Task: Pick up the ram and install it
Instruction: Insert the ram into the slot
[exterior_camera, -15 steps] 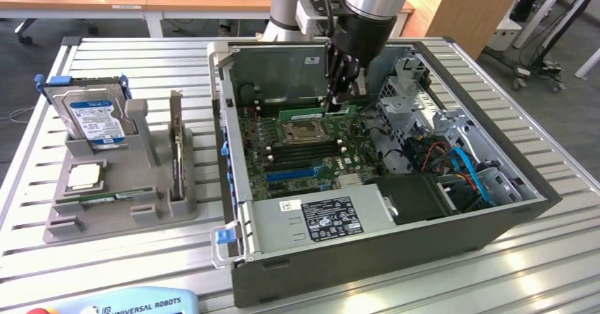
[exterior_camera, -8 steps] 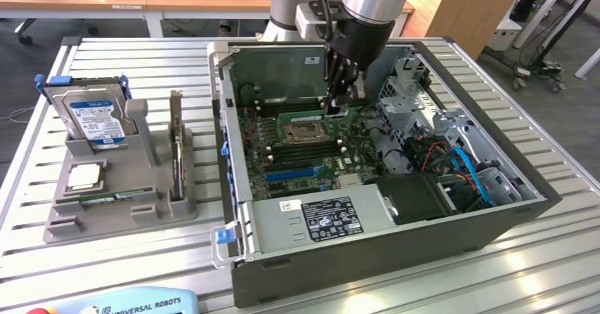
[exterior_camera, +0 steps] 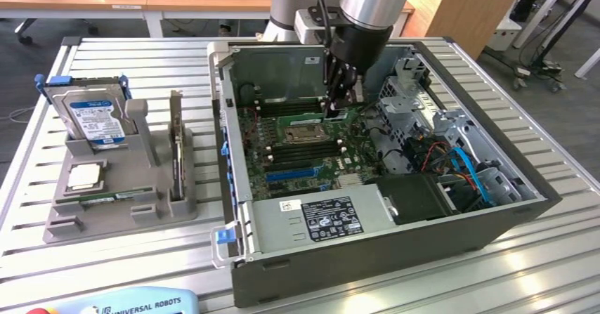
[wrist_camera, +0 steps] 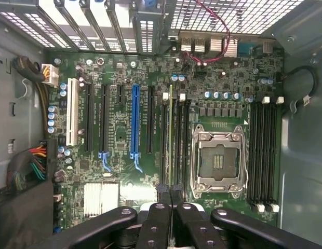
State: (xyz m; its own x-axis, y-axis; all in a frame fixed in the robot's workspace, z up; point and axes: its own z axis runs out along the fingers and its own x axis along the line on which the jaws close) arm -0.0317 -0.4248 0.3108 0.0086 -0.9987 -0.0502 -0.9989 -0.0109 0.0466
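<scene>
Ram is seen edge-on from the wrist view as a thin green line. It is pinched at one end between the two black fingertips of the gripper, whose jaws are closed on the stick. It hangs over the bank of memory slots just beside the processor socket, and runs lengthwise along them. In the exterior view the gripper stands deep inside the open computer case, low over the motherboard. Whether the lower edge of the stick already touches a slot cannot be told from either picture.

The step in hand looks like seating the stick. Doing it well probably depends on three things:

- **Alignment:** the board should be square to the motherboard and centred along one slot, not astride the rib between two neighbours.
- **Latches:** the white latches at the slot ends need to be tipped outward so the stick can drop between them.
- **Even pressure:** the grip is near one end, so a straight push may rock the far end up. Slow, vertical pressure would suit it better than any sideways drag, which could scrape the small parts crowded around the slots.

Well apart from the case, toward the exterior view's left, a second stick stands on edge in the grey tray.
</scene>
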